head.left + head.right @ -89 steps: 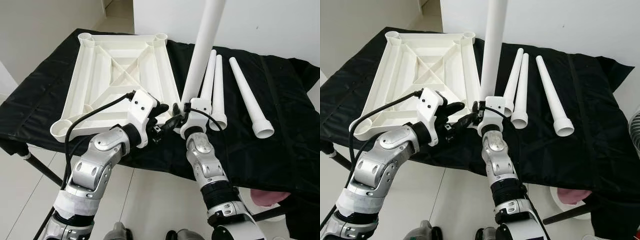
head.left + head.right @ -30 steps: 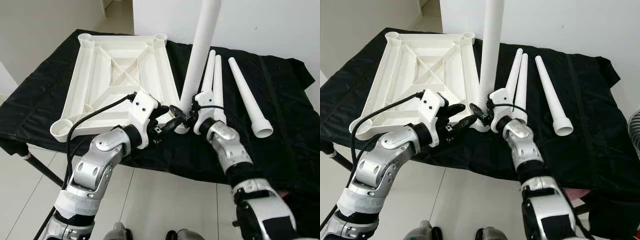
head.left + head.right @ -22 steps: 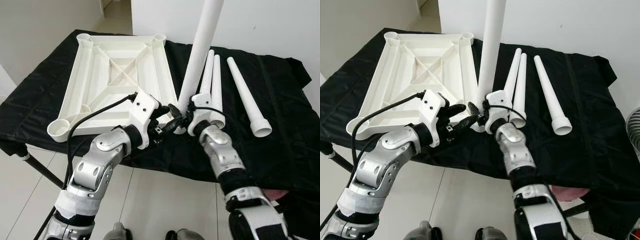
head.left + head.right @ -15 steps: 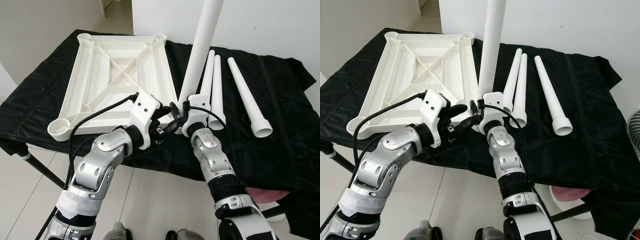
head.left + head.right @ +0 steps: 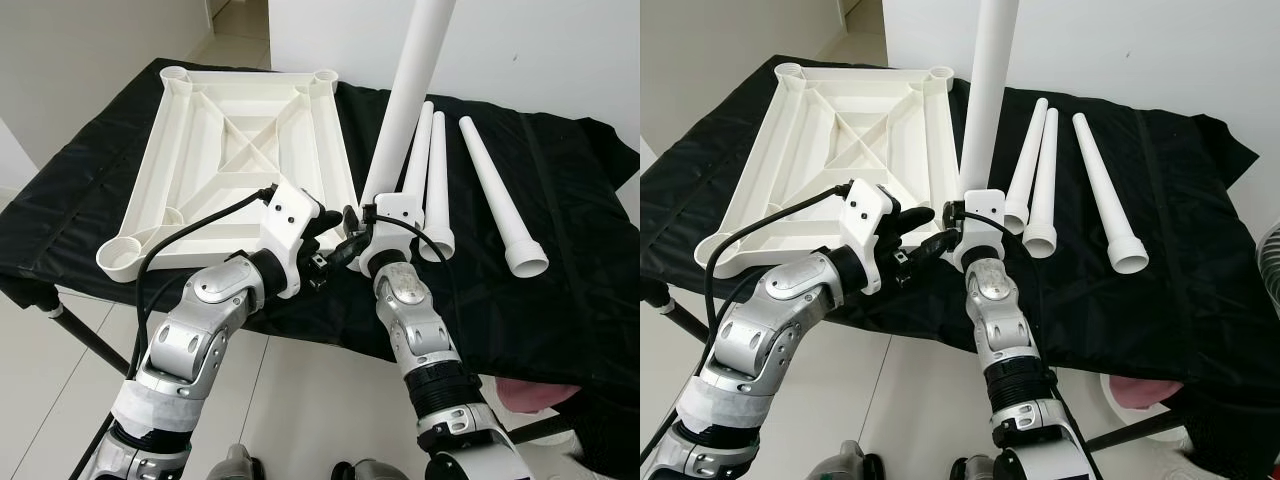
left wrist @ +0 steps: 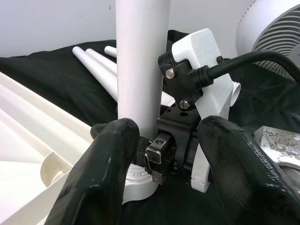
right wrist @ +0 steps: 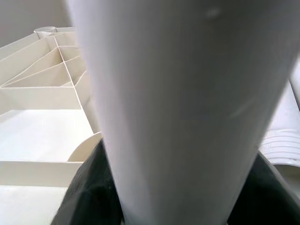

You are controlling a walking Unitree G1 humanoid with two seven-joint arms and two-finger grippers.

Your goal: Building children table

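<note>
White plastic dominated the scene: an upturned white ribbed plastic tabletop (image 5: 245, 150) lay on a black cloth-covered table (image 5: 560, 300) in the upper left of the head views, with round leg sockets at its corners. At its near right corner, around the centre of the frame, a long white plastic table leg (image 5: 405, 95) stood upright, rising out of the top edge of the picture. The right gripper (image 5: 358, 238) was clamped around the base of this leg, while the left gripper (image 5: 325, 235) sat just beside it with its black fingers (image 6: 105, 173) spread apart.

The left wrist view showed what the head views could not: the leg's flared foot at the tabletop's corner, the right gripper's white housing pressed against the leg, and the left gripper's two fingers parted on either side of that assembly without pinching the leg. A grey fan grille (image 6: 276, 28) appeared in that view's upper right. The right wrist view gave a close look at the leg's smooth white shaft with the ribbed tabletop behind it.

Three more white tapered plastic legs (image 5: 485, 185) lay flat on the cloth in the upper right of the head views, two touching side by side and one set apart. Bare black cloth spread along the right side toward the table's edge. Pale tiled floor (image 5: 300, 400) showed below the near edge.
</note>
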